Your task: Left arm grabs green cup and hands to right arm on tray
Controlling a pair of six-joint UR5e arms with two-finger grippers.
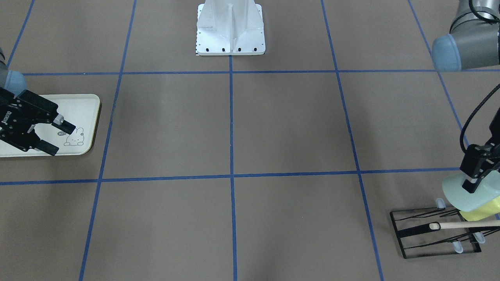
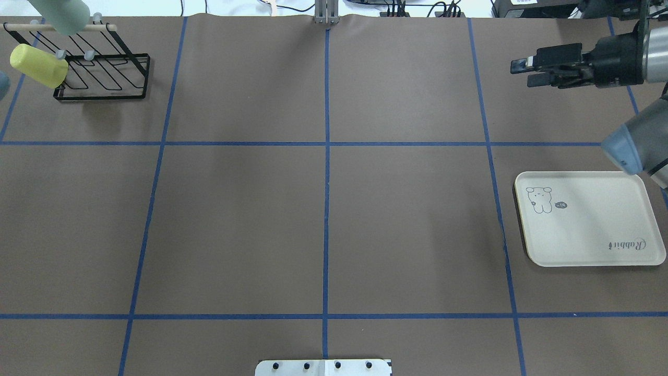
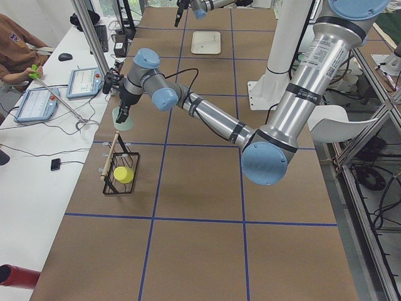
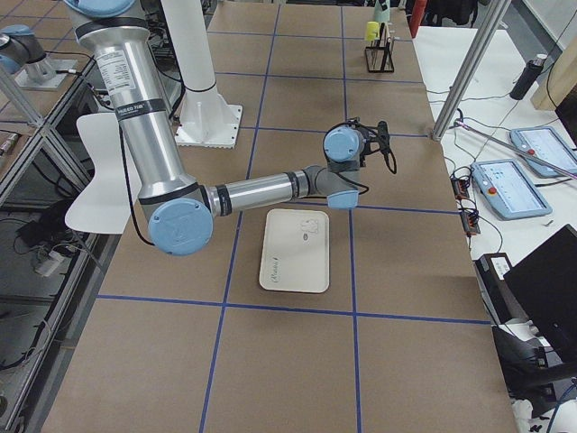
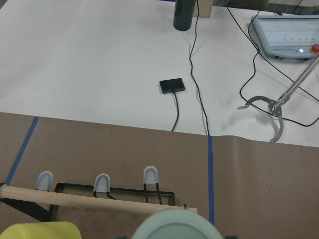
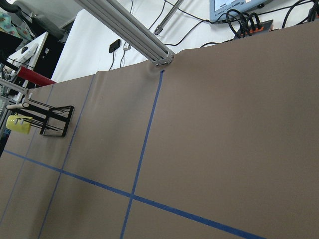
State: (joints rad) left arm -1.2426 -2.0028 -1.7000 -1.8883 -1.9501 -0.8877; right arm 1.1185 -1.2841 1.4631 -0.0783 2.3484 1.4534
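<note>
My left gripper [image 1: 472, 182] is shut around the base end of the pale mint-green cup [image 1: 465, 200] and holds it tilted in the air above the black wire rack [image 1: 433, 234]. The cup also shows at the top left of the overhead view [image 2: 65, 15] and at the bottom edge of the left wrist view [image 5: 174, 225]. My right gripper [image 1: 58, 137] is open and empty, hovering over the cream rabbit tray [image 1: 84, 109]. In the overhead view the right gripper [image 2: 527, 72] appears beyond the tray [image 2: 589, 245].
A yellow-green cup [image 1: 481, 212] lies on the rack beside a wooden dowel [image 1: 465, 224]; it also shows in the overhead view [image 2: 39, 65]. The robot's white base [image 1: 230, 35] stands at the table's middle edge. Blue tape lines grid the brown table.
</note>
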